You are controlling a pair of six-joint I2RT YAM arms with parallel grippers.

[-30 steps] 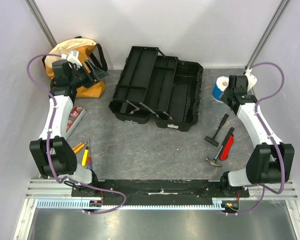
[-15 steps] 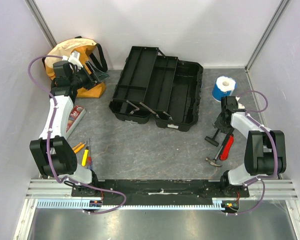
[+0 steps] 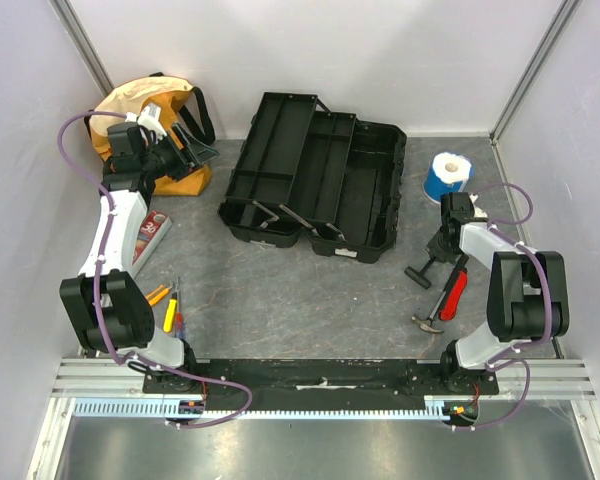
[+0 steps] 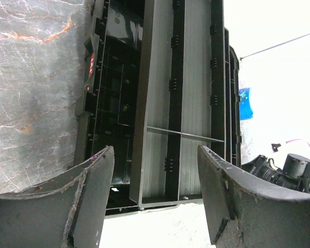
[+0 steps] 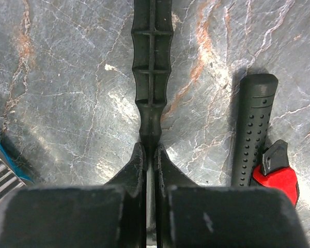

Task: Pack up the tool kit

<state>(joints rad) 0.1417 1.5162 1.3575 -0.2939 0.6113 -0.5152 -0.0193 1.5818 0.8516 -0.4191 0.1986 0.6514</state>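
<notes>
Right tool (image 5: pixel 150 150) clamps tight on the ribbed black plastic tool handle (image 5: pixel 151 62) lying on the grey marbled table (image 5: pixel 67 77), presumably to carry it into the open black plastic toolbox (image 3: pixel 365 200), upper centre of the overhead frame; left tool (image 4: pixel 155 160) gapes wide, empty.

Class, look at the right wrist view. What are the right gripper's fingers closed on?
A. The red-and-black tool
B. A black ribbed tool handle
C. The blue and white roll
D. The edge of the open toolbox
B: in the right wrist view the right gripper is pinched shut on the black ribbed handle, while the red-and-black tool lies beside it on the table, untouched.
</notes>
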